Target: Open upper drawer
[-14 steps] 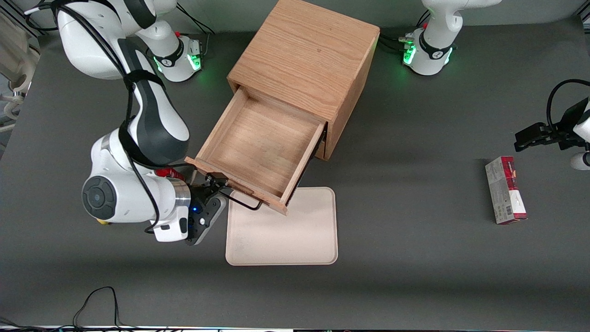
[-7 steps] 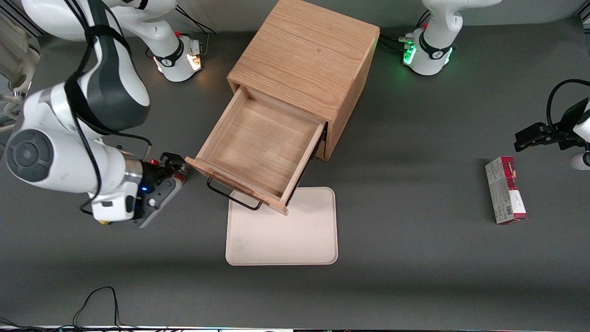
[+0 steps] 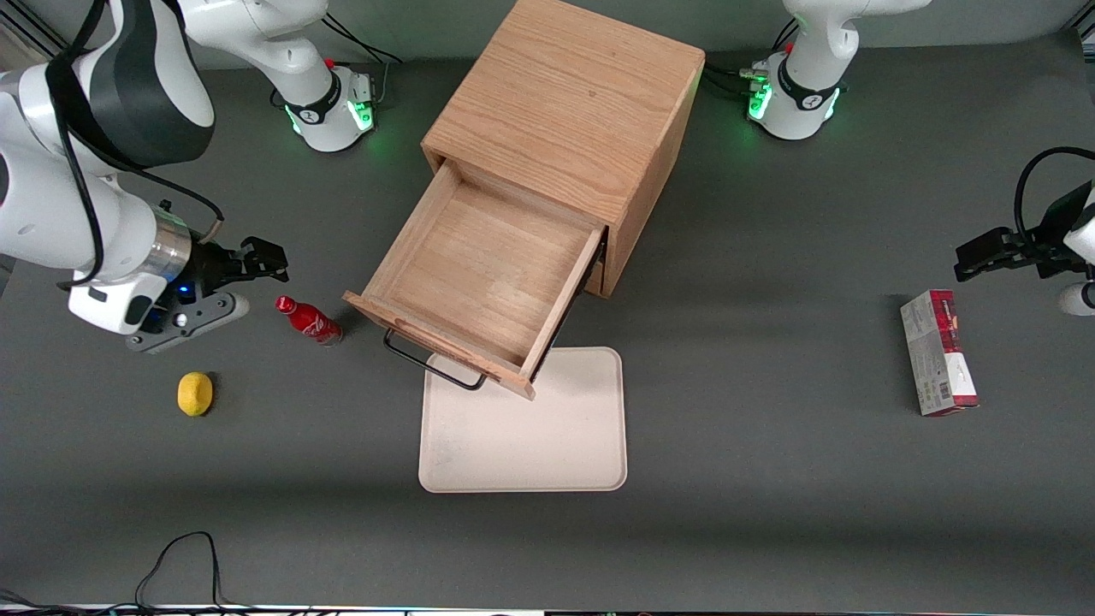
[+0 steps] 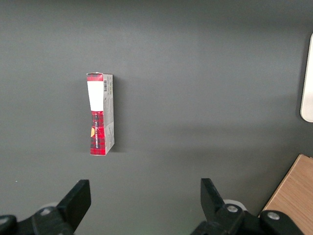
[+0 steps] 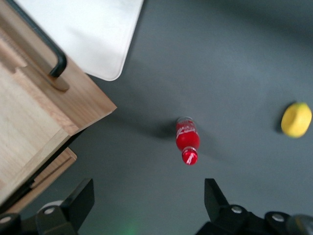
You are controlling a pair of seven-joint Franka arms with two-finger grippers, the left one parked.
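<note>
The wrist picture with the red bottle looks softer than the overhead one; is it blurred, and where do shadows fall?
Right wrist view: small red bottle and yellow lemon slightly blurred, open claw above. Front view: sharp; open light oak upper drawer shadows the cream tray.

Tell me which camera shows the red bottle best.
The right wrist view: the red bottle sits close and unobstructed, cap to base, directly under the open hand. The front view shows the bottle small, beside the pulled-out upper drawer, with the hand just above it. The left wrist view misses it entirely.
</note>
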